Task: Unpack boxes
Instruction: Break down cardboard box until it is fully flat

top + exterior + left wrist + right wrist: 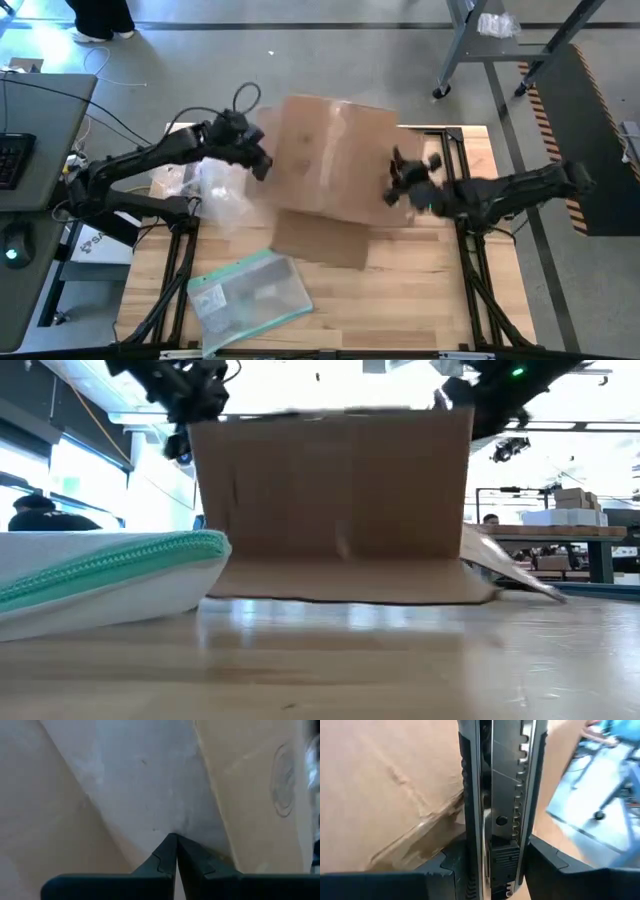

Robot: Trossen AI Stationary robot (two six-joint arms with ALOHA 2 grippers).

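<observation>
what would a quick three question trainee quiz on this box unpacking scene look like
1. True or false: the left gripper is open.
2. What does the right gripper hold? A) box cutter B) bubble wrap C) nothing
3. Which lies nearer the table's front edge: the cardboard box or the teal-edged pouch?

Key: 1 false, its fingers are shut. 2 A, a box cutter. 3 the pouch.

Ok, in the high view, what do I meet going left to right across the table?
Left claw, shut, at the cardboard box's left side → cardboard box → right claw, shut on a utility knife at the box's right side.
</observation>
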